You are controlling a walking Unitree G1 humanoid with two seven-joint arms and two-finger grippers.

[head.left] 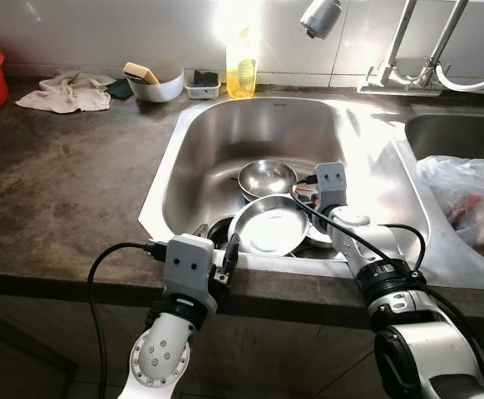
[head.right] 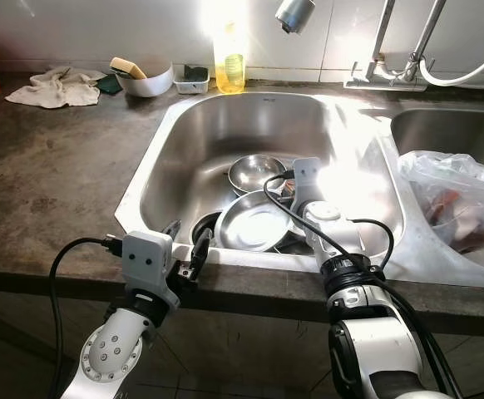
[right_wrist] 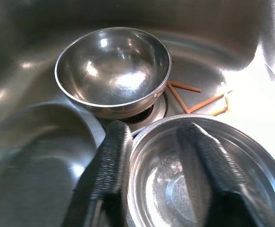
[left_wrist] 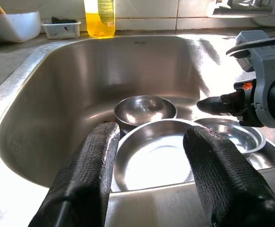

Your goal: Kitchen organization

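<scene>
from the head view, the right gripper [head.left: 302, 195] reaches down into the sink [head.left: 259, 125] among steel dishes, while the left gripper [head.left: 217, 245] waits at the near rim, fingers apart. in the right wrist view, the spread fingers [right_wrist: 110, 161] straddle the rim of a steel bowl [right_wrist: 208, 179]; a deeper bowl [right_wrist: 113, 70] sits beyond the tips. best to lower until the rim lies well between them, then close squarely.
</scene>
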